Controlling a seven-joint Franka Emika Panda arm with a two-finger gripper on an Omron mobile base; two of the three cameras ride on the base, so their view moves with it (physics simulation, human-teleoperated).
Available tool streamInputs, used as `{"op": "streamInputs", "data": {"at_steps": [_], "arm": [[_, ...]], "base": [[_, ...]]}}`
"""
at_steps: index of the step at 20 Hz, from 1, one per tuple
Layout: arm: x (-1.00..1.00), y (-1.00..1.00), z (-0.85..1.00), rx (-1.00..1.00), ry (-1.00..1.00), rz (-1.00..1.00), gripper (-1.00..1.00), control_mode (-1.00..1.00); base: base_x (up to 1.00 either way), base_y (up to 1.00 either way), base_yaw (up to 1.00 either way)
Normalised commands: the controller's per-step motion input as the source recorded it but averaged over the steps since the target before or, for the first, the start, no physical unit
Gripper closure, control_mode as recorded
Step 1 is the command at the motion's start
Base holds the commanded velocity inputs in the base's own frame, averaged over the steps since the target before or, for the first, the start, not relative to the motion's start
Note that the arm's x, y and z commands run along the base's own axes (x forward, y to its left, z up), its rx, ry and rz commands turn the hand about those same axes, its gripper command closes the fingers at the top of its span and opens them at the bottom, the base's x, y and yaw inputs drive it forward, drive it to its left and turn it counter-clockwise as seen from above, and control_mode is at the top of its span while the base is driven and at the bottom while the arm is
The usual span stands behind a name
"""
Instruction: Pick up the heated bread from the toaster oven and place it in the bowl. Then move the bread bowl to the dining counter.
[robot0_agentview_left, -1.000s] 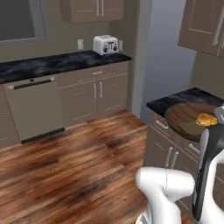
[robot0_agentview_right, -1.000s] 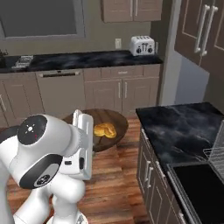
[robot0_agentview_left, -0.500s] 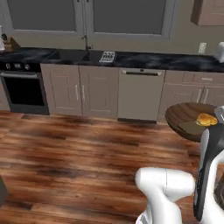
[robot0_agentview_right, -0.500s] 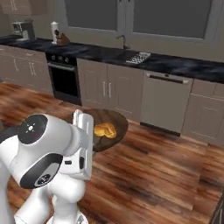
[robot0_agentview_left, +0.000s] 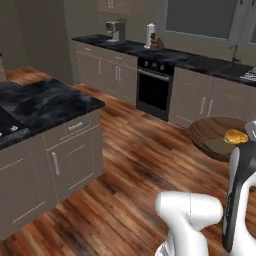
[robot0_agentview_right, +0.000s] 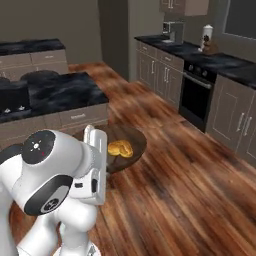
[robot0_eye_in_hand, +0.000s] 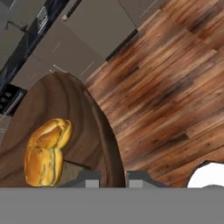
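The dark-brown wooden bowl (robot0_agentview_left: 214, 136) (robot0_agentview_right: 131, 144) (robot0_eye_in_hand: 65, 113) hangs in the air over the wood floor, and my gripper (robot0_eye_in_hand: 113, 177) is shut on its near rim. The heated bread (robot0_agentview_left: 236, 136) (robot0_agentview_right: 120, 148) (robot0_eye_in_hand: 46, 151), golden and lumpy, lies inside the bowl beside the tan patch. The dining counter (robot0_agentview_left: 47, 102) (robot0_agentview_right: 57, 94), black marble on taupe cabinets, stands to the left of the arm, apart from the bowl. The toaster oven is out of view.
A wall counter with a built-in black oven (robot0_agentview_left: 155, 92) (robot0_agentview_right: 194, 97) runs along the back, carrying a coffee machine (robot0_agentview_left: 116, 31) and a white canister (robot0_agentview_left: 150, 35). Open wood floor (robot0_agentview_left: 130, 160) lies between it and the island. A black cooktop (robot0_agentview_right: 12, 100) sits in the island top.
The whole scene has swept sideways in both base views, so the base has turned; the island has come into view. Bowl and bread keep their place at the gripper.
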Motion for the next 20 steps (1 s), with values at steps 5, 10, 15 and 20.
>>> {"op": "streamInputs", "data": {"at_steps": [5, 10, 15, 20], "arm": [[0.0, 0.0, 0.0, 0.0, 0.0, 0.0, 1.0, 1.0], [0.0, 0.0, 0.0, 0.0, 0.0, 0.0, 1.0, 1.0], [0.0, 0.0, 0.0, 0.0, 0.0, 0.0, 1.0, 1.0], [0.0, 0.0, 0.0, 0.0, 0.0, 0.0, 1.0, 1.0]], "base": [[0.85, -0.3, 0.68], [0.93, -1.0, 0.26], [0.99, -1.0, 0.19], [1.0, -0.94, 0.26]]}}
